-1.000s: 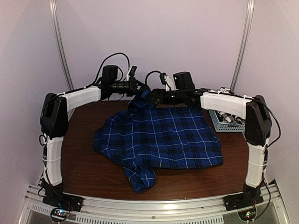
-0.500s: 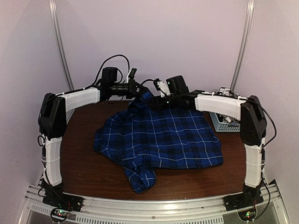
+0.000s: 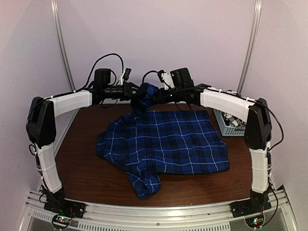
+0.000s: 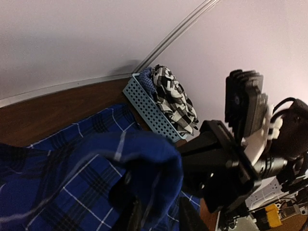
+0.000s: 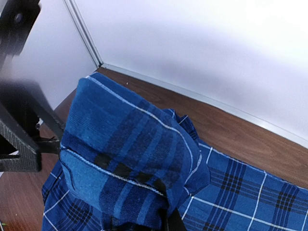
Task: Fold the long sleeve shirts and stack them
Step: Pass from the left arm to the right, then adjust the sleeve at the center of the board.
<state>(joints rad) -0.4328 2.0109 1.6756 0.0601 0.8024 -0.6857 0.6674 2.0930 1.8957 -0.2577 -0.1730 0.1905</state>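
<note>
On the table (image 3: 86,173), blue plaid shirt (image 3: 168,139) lies spread mid-surface. Its far sleeve is raised in a peak between the arms, likely to straighten it for folding. The check shirt (image 4: 173,98) sits in the basket (image 4: 144,103), far right. The right gripper (image 3: 156,96) is clamped on the peak. The left gripper (image 3: 134,92) is buried in cloth, so its grip cannot be told.

The spread shirt (image 3: 168,144) lies across the middle of the tabletop (image 3: 82,168), one bunched sleeve (image 3: 144,185) reaching toward the near edge in front of it. At the far edge, behind the body of the shirt, a fold of it is raised off the tabletop between the two end effectors: the left end effector (image 3: 134,92) on its left, the right end effector (image 3: 159,96) on its right. A basket (image 3: 224,127) sits at the far right, just beside the shirt, with a second shirt (image 4: 174,98) in it.
</note>
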